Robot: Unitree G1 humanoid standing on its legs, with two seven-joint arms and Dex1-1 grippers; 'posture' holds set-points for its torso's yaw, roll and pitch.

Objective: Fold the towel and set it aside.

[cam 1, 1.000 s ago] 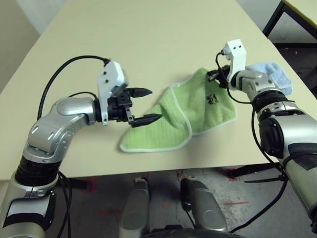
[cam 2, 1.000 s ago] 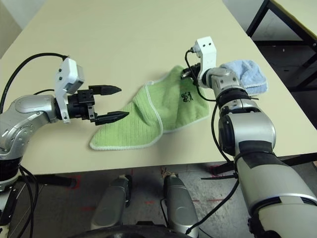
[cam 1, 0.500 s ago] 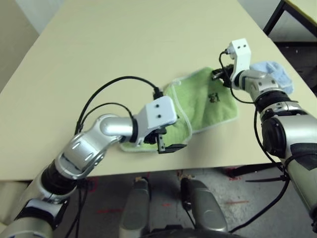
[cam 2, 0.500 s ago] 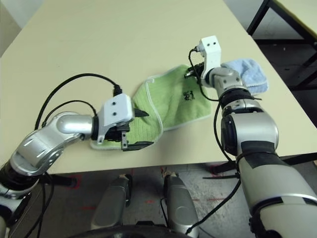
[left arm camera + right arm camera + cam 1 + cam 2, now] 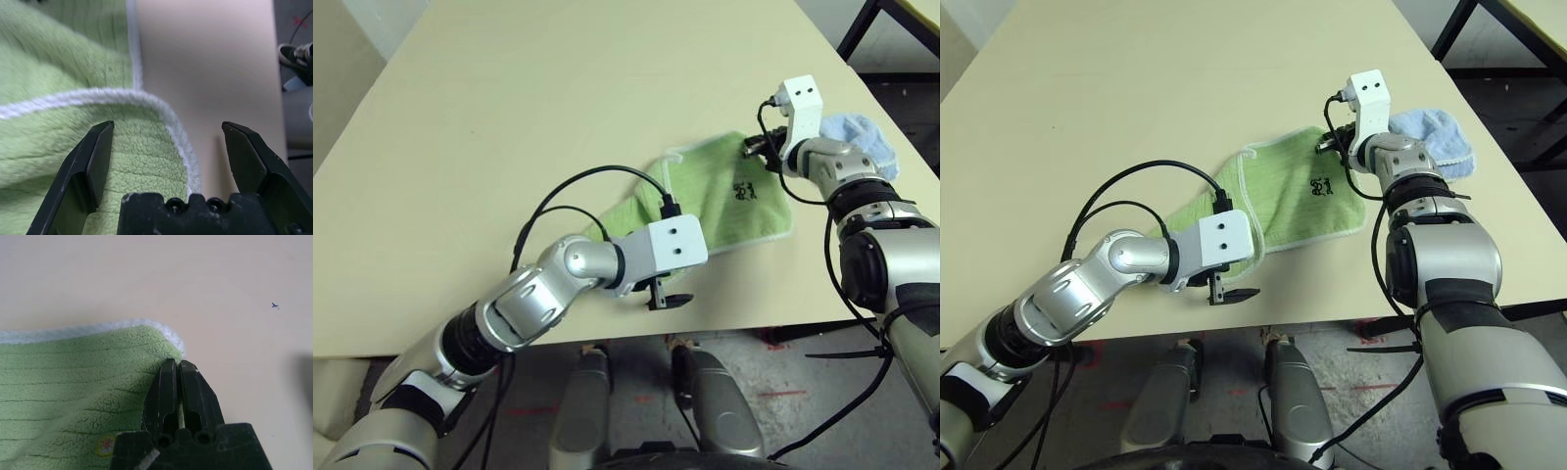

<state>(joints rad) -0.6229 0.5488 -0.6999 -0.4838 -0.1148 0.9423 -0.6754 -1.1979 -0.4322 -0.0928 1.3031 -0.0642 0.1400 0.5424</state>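
Note:
The light green towel [image 5: 720,191] lies partly folded near the table's front right, its black mark [image 5: 744,192] facing up. My right gripper [image 5: 754,149] is shut on its far right corner, and the right wrist view shows the closed gripper [image 5: 174,368] pinching the white-trimmed edge. My left gripper [image 5: 1234,291] hovers low over the towel's near corner by the table's front edge. In the left wrist view the left gripper [image 5: 167,128] is open, its fingers [image 5: 98,156] straddling the towel's rounded corner [image 5: 146,161]. My left wrist hides part of the towel's near side.
A light blue bunched cloth [image 5: 864,139] lies at the table's right edge, just behind my right wrist. The table's front edge [image 5: 754,325] runs close under my left gripper. A dark table frame [image 5: 862,29] stands at the far right.
My left arm has swung right and down from beside the towel to over its near corner, still open. The right gripper has kept its hold on the far corner.

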